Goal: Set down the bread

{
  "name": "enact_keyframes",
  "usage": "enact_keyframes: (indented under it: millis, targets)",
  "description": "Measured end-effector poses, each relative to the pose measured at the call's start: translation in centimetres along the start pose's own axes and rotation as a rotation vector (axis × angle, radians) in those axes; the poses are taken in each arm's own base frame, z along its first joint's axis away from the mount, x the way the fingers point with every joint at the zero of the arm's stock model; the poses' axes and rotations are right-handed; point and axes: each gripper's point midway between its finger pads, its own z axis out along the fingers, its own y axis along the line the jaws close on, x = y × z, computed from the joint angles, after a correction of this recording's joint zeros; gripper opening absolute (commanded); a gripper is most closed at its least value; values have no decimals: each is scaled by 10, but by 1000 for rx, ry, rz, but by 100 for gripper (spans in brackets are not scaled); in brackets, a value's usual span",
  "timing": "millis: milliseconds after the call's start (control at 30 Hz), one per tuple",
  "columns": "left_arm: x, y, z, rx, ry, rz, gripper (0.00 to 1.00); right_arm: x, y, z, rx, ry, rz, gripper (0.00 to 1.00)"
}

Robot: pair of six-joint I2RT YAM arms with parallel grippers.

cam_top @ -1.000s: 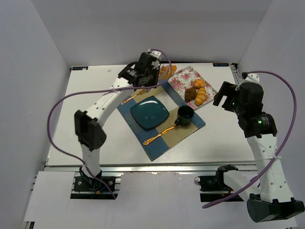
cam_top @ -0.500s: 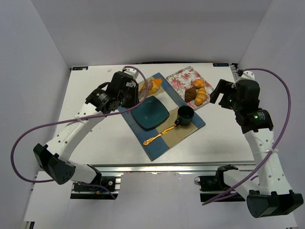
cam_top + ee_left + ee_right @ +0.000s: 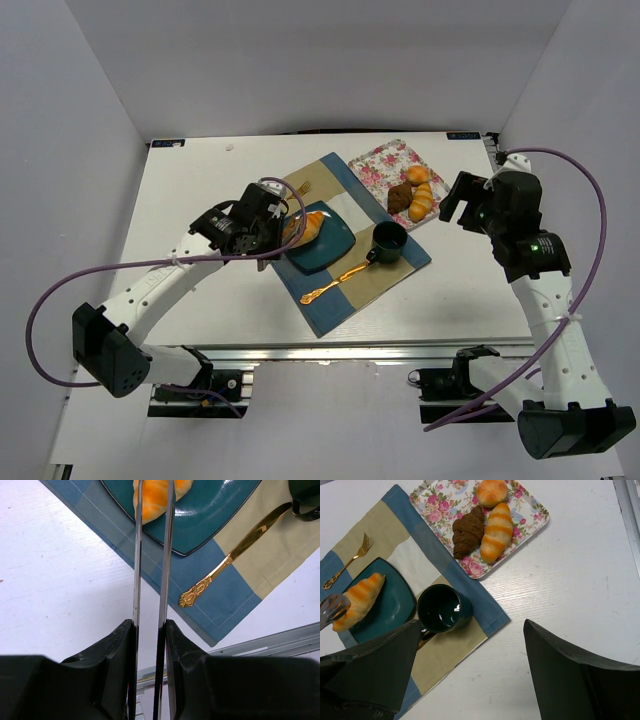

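Setting down is the step: the left gripper's tongs pinch the striped bread roll (image 3: 359, 599), apparently resting on the teal plate (image 3: 395, 602). Next: part the tongs and lift straight up. The right gripper (image 3: 472, 627) hangs spread, holding nothing.

the top external view looks steeply down from above and behind the arm bases, far enough off to hold the whole table (image 3: 190, 175) and both arms. the left wrist view sits low and close, looking along the metal tongs between its dark fingers (image 3: 137, 555) onto the plate (image 3: 215, 515) edge and the knife (image 3: 235, 556). the right wrist view hangs higher, facing down past its dark fingers (image 3: 570, 670) over the placemat (image 3: 445, 655), tray (image 3: 440, 502) and mug (image 3: 442, 609). all three share the plate and the bread roll (image 3: 360, 599).
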Motion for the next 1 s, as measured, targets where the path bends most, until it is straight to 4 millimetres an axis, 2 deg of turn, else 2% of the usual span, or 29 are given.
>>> enact_keyframes:
  millis: [67,133,300,533,667,733,800,867,1000]
  targets:
    - [0,0,0,0,0,-2,48,2,-1,0,1,4,0,89]
    - [0,0,0,-1,0,-3,53,3,-1,0,2,7,0,89]
    - [-6,-2,-7,3,-9,-7,53,3,-1,0,1,6,0,89]
    - [-56,-17,-41,51,-121,-25,53,3,0,1,-3,7,0,89]
    - [-104,-39,-46,94,-201,-25,53,3,0,3,-3,11,1,89]
    - [-125,-52,-35,122,-226,-16,53,3,0,4,1,11,6,89]
    - [-139,-66,-13,143,-233,4,53,3,-1,4,9,10,14,89]
    - [-145,-77,15,153,-215,30,52,3,-2,4,16,7,24,89]
    - [-140,-95,74,164,-142,71,52,3,-5,4,35,5,28,89]
